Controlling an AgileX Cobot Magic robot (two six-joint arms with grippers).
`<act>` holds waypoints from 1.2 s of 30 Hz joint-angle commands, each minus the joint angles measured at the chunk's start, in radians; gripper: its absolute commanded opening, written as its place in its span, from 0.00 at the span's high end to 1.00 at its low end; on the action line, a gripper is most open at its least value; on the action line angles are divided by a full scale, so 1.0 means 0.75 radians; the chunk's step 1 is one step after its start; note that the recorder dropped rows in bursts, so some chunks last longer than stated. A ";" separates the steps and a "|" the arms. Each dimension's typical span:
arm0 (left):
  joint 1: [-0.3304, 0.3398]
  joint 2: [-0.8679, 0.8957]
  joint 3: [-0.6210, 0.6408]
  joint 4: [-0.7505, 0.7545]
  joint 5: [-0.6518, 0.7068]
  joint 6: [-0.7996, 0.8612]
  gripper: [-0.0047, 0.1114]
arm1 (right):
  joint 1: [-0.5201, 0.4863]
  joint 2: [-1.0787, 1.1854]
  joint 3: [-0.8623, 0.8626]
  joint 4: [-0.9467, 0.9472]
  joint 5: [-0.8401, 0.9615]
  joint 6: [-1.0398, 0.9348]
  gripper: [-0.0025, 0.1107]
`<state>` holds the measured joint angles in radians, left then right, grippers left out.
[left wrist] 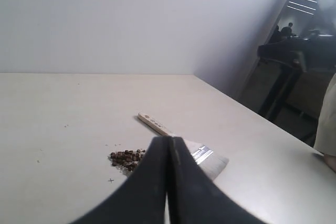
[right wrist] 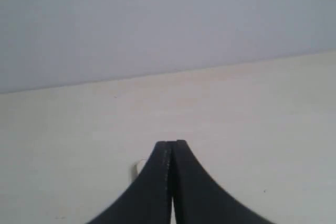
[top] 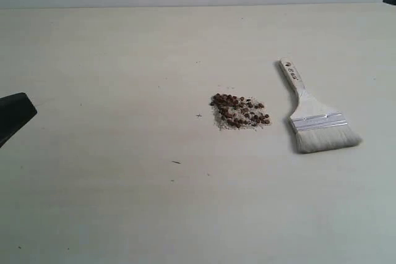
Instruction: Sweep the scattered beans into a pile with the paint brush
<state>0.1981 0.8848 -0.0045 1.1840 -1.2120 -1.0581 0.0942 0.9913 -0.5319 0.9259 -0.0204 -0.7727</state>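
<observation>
Reddish-brown beans (top: 240, 112) heaped ahead of clenched left gripper (left wrist: 169, 139), paint brush (top: 312, 115) beside them, right gripper (right wrist: 171, 143) clenched, both empty

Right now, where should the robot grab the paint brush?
Probably the paint brush by its slim handle, from above, jaws across its width. It lies flat, and the beans sit on its left, so approach from the right.
</observation>
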 commanded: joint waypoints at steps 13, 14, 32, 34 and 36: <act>0.002 -0.008 0.006 -0.011 -0.011 -0.010 0.96 | 0.090 -1.151 0.617 0.059 0.054 0.057 0.98; 0.002 -0.008 0.006 -0.011 -0.011 -0.010 0.96 | 0.090 -1.172 0.638 0.059 0.102 0.071 0.98; 0.002 -0.008 0.006 -0.011 -0.008 -0.010 0.96 | 0.090 -1.197 0.709 0.070 0.268 0.176 0.98; 0.002 -0.008 0.006 -0.011 -0.008 -0.010 0.96 | 0.090 -1.197 0.709 0.070 0.268 0.176 0.98; 0.002 -0.008 0.006 -0.011 -0.008 -0.010 0.96 | 0.090 -1.197 0.709 0.070 0.268 0.176 0.98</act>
<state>0.1981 0.8848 -0.0045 1.1840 -1.2120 -1.0581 0.1612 0.1005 -0.0044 0.9780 0.1766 -0.6404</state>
